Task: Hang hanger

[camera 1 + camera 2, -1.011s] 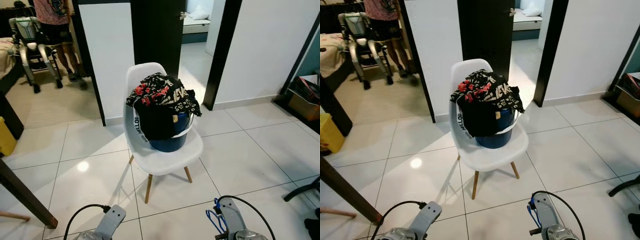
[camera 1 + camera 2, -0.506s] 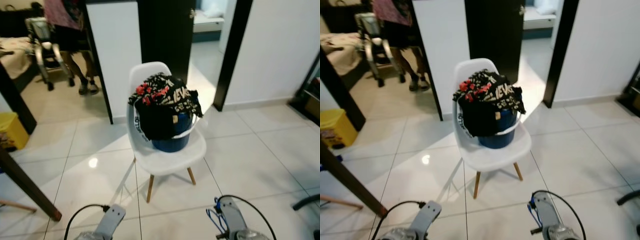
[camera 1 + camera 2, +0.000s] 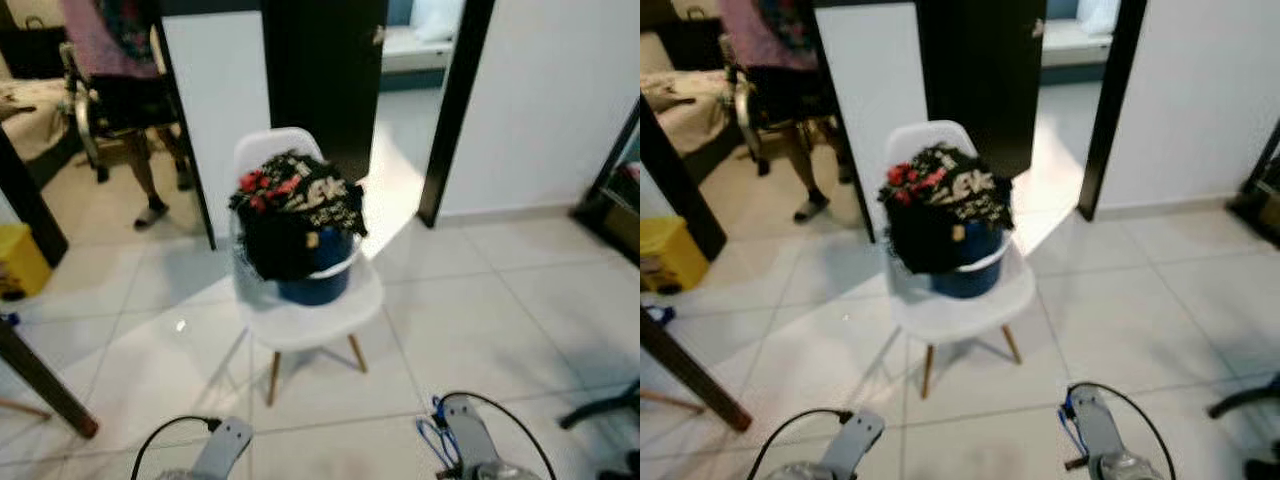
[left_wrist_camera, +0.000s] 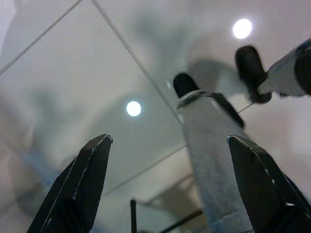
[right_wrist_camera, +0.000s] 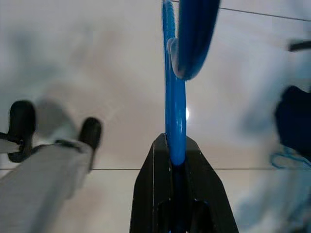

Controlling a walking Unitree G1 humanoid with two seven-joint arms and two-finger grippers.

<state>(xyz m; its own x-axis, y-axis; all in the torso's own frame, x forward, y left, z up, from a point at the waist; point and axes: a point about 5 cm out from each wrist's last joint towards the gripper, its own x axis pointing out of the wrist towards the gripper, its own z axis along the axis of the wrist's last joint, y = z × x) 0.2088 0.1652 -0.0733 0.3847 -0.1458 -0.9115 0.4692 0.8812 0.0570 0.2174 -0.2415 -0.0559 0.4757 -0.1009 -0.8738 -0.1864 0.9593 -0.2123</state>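
Observation:
A blue plastic hanger (image 5: pixel 175 92) runs straight out from my right gripper (image 5: pixel 176 145), which is shut on it; its curved part ends near the view's edge. In the eye views a blue loop (image 3: pixel 432 442) shows beside my right arm (image 3: pixel 466 448), low over the white floor tiles. My left gripper (image 4: pixel 170 141) hangs open with nothing between its fingers (image 4: pixel 87 170), above the glossy floor and beside my own grey leg (image 4: pixel 209 141). My left arm (image 3: pixel 222 452) sits at the bottom of the eye views.
A white chair (image 3: pixel 305 322) stands ahead with a blue bucket (image 3: pixel 312 285) and black patterned clothes (image 3: pixel 295 200) heaped on it. A person (image 3: pixel 115 70) stands at the back left. A yellow bin (image 3: pixel 20 260) and a dark table leg (image 3: pixel 40 385) are on the left. A dark doorway (image 3: pixel 320 70) lies behind.
The whole picture has shifted and blurred, so the camera has moved; the chair now sits further left. The person at the back has stepped. Both arms keep their pose.

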